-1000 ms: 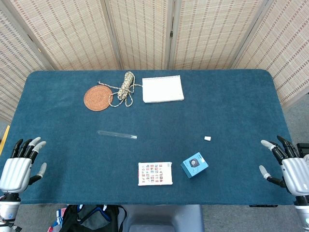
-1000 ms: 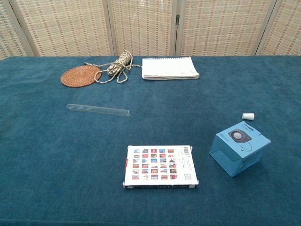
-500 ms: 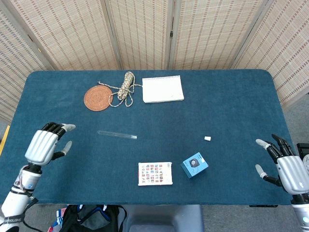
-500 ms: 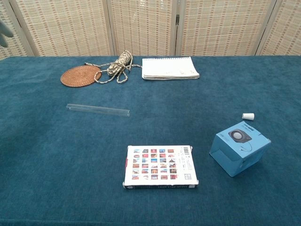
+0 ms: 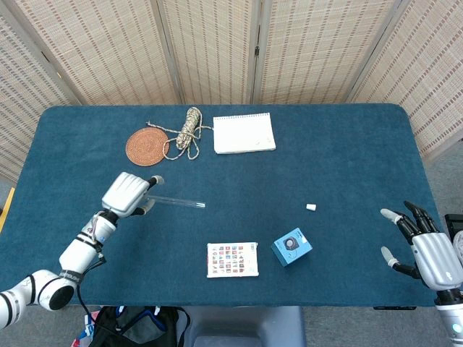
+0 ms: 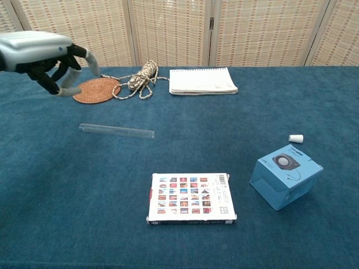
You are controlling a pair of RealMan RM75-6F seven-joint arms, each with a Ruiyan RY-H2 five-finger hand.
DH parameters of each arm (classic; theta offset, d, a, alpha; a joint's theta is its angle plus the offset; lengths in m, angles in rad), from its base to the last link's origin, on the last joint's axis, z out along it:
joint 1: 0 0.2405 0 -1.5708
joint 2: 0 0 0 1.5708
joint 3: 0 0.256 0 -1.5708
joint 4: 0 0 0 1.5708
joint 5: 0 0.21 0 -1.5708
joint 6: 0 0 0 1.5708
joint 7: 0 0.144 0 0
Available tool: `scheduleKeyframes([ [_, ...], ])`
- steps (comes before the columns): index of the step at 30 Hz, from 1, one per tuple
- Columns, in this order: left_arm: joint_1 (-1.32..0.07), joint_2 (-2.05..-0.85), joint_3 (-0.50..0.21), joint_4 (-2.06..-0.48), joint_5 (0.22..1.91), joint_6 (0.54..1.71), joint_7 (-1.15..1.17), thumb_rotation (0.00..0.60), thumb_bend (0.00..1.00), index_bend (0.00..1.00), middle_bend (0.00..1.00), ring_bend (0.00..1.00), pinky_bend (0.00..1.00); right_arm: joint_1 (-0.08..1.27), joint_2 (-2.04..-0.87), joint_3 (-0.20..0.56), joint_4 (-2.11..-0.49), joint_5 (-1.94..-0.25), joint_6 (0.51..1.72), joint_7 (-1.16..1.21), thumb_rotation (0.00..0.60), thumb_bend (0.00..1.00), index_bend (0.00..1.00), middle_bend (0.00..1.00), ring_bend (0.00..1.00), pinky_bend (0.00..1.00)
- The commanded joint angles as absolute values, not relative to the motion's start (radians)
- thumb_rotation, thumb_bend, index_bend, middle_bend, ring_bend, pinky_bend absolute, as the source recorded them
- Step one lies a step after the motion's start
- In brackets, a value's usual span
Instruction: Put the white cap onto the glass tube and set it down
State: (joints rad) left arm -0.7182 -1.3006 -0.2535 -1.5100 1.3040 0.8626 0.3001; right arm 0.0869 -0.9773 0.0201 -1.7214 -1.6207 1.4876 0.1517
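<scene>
Staged robot-teleoperation test area, not a lived-in room. Table covered in dark teal carpet-like cloth (image 5: 347, 152), closed off behind by folding woven-reed screen panels (image 5: 217, 50). Unrelated props scattered ahead of the fingers: round woven rattan coaster (image 5: 147, 147), coiled beige rope (image 5: 188, 131), white spiral notepad (image 5: 244, 133), small blue cardboard box (image 5: 291, 246), flat card pack printed with small pictures (image 5: 232, 259).

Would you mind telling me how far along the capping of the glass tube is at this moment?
Nothing is done yet: the white cap lies alone by the blue box, and the glass tube lies flat on the table. In hand: the left hand hovers above the tube's end, holding nothing. The right hand waits open. Picking up, capping and setting down remain.
</scene>
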Motion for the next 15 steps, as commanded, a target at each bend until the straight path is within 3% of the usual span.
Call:
scheduleKeyframes([
  [1,-0.777,-1.357,-0.247,-1.448,1.255,0.799,0.338,0.6,0.35,0.3,0.76,0.76,0.91,0.091,-0.979,0.02,-1.72,-1.619,1.48,0.154,0.6,0.33,0.16,0.25,0.04,0.07],
  [8,-0.847,-1.441,-0.231,-1.364,1.157,0.736,0.416,0.6,0.35,0.32,0.88,0.86,1.0,0.102,-0.985,0.02,-1.708,-1.614,1.463,0.163,0.6,0.33,0.16,0.25,0.04,0.07],
  [15,-0.898,-1.535,-0.223,-1.258,1.06,0.709,0.463,0.6,0.28,0.4,0.93,0.89,1.0,0.109,-0.988,0.023,-1.688,-1.603,1.45,0.183,0.6,0.33,0.16,0.25,0.04,0.07],
])
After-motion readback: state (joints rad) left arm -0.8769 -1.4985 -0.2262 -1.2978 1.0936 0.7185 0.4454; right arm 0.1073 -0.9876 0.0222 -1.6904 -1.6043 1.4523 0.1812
